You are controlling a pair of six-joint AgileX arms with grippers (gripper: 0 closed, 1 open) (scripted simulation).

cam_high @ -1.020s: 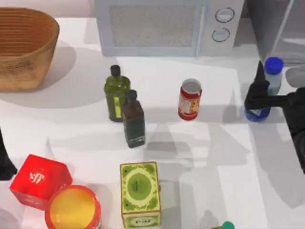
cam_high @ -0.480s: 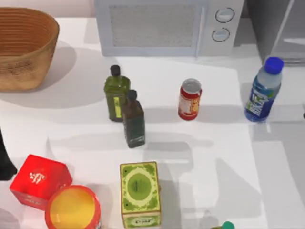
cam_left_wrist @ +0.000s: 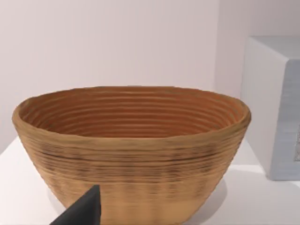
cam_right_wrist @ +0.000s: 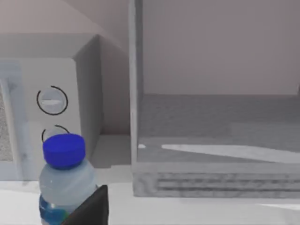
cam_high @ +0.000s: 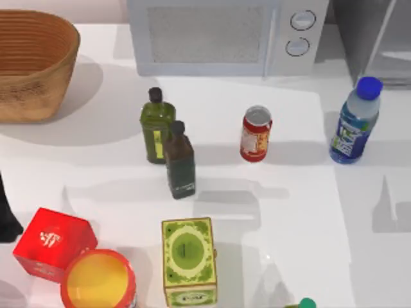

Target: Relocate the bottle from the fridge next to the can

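You see the bottle (cam_high: 354, 122) upright right of the can (cam_high: 256, 133) | right gripper has let go and drawn back from it | fridge (cam_right_wrist: 211, 140) open

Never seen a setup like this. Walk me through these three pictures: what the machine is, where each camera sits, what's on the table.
It is a simulated pair of AgileX arms at a white table. One camera looks down at a slant; the other two ride on the wrists. From above: a wicker basket, a microwave, an olive bottle, a dark bottle, a red can, a water bottle, a green box, a red box and a yellow-lidded tub. The left wrist camera faces the basket; the right one faces the water bottle and the open fridge. Nothing is held.
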